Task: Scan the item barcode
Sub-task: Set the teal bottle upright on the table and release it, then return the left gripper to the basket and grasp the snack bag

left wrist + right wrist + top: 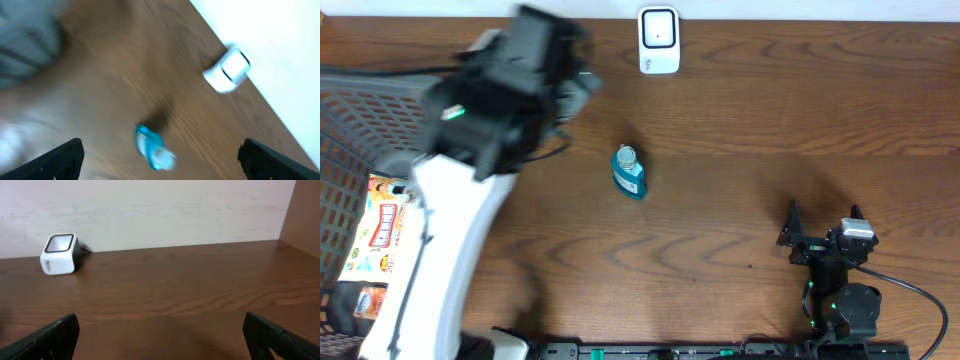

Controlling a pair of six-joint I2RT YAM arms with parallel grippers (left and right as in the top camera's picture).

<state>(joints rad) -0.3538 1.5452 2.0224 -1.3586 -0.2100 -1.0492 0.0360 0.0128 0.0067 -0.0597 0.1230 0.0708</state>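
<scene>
Left pincer (pixel 160 150): spread wide, its two dark fingers (pixel 64 161) at the bottom corners of the left wrist view, nothing pinched between them; that view was blurred.
Right pincer (pixel 160 332): spread wide as well, holding nothing, low over the brown wooden worktop (pixel 200 295).
Item: a small blue plastic bottle (pixel 629 173) with a pale cap lay on the worktop, off to one side of the left pincer's fingers and touching neither; whether it stood upright or lay on its side could not be told.
Item seen from the left wrist: the bottle (pixel 152 149) showed midway between the fingers, with bare wood around it.
Item and the right pincer: well apart, the bottle slightly ahead of it and well off to its left in the overhead view.
Scanner: a white box-shaped barcode scanner (pixel 659 40) with a dark-rimmed window stood at the worktop's far edge, beyond the left pincer and to its right (pixel 227 71).
Scanner and the right pincer: far ahead of it and to its left (pixel 59 254), against the pale wall (pixel 175 210).
Scanner and item: apart, with open wood between them.
Basket: a grey mesh basket (pixel 350 140) sat beside the left arm, behind its pincer, with colourful printed packets (pixel 385 225) inside.
</scene>
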